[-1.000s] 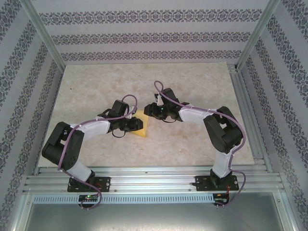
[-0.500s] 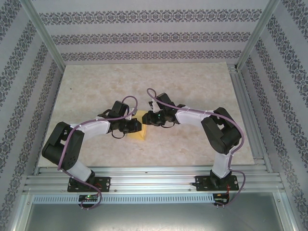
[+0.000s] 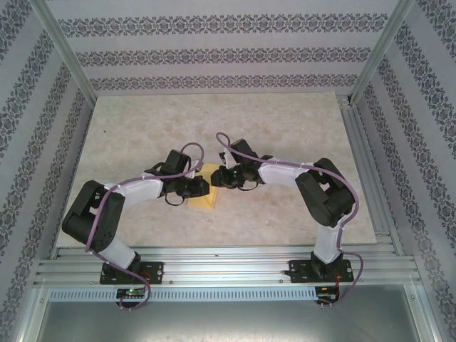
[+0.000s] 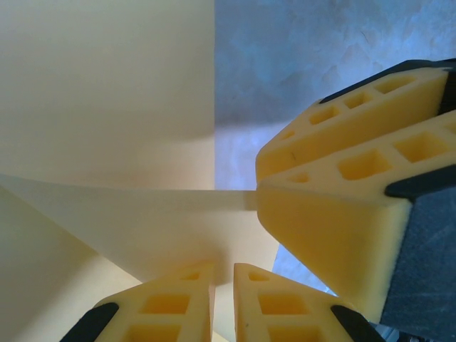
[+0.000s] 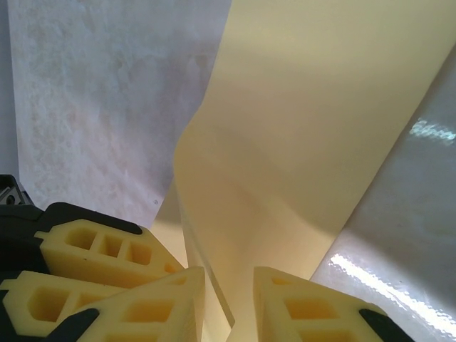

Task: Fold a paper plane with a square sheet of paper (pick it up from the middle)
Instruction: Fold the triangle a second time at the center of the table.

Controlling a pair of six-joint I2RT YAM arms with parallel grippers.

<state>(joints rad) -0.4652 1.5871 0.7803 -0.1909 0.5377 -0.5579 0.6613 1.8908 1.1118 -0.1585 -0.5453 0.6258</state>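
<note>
Where the two arms meet near the middle of the tabletop, the square sheet of paper lies partly folded, a pale yellow patch between the two wrists and just on their near side in the top view. The left end effector reaches in from the left and the right end effector from the right. Their tips sit just beside each other over the paper, the right one slightly farther from the bases.

In the left wrist view the left end effector is clenched on the paper: a raised flap runs down into the narrow slit between its two foam fingers. A straight crease runs across to the gap between the right end effector's fingers, which are still slightly apart, closing on the paper there. Beyond the crease, part of the sheet lies flat on the tabletop with one straight edge showing.

In the right wrist view the paper rises in a curved fold and passes down between the right fingers. The left arm's fingers sit just beside them, against the sheet.
</note>
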